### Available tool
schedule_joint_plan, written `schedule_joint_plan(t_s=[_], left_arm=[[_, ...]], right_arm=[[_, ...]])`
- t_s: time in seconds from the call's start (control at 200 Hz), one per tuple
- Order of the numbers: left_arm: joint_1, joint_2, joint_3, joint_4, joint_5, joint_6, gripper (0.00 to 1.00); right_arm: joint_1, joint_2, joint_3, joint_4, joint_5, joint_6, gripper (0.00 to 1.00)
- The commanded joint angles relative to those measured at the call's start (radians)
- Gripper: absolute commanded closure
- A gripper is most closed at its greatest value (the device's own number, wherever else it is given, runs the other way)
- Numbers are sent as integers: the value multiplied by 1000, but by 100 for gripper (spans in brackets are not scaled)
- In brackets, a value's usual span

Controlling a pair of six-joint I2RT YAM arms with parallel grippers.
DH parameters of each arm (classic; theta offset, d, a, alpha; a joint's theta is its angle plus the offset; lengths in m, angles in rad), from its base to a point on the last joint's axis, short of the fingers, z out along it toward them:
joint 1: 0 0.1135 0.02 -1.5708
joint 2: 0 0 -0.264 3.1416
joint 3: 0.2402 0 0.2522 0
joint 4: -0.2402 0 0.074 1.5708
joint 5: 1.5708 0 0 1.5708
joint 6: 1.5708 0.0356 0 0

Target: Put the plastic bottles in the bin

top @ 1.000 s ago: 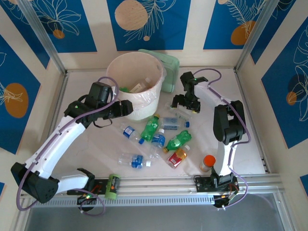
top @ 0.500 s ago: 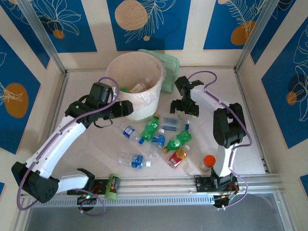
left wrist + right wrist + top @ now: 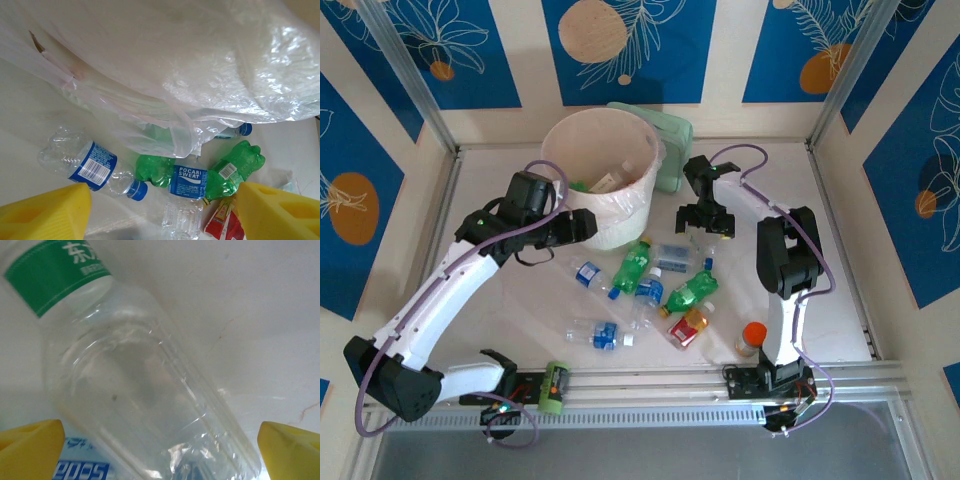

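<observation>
Bottle [image 3: 140, 380] lies diagonally, green-label end upper-left, between spread fingers of right gripper [image 3: 160, 447]; left gripper [image 3: 162, 210] also spread.

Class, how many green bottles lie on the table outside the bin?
2. The left green bottle lies just in front of the bin; the right green bottle lies beside the red-labelled bottle. Others may be hidden inside the bin.

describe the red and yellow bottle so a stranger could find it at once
Start at the white bin at the back; bottles lie scattered in front of it. The red and yellow bottle is at the scatter's near right edge, beside a green bottle. Its neighbours are green or clear with blue labels.
</observation>
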Motion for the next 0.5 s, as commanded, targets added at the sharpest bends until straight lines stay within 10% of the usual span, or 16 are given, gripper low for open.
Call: schedule_joint_plan(t_s=[0.0,0.495], left_arm=[[7,-10,-12,6,14,-6,24],[6,-1,-17,21,27,-14,24]], right_arm=[[-6,26,21,5,-4,-29,1],[-3,37,-56,80,-35,-13,11]])
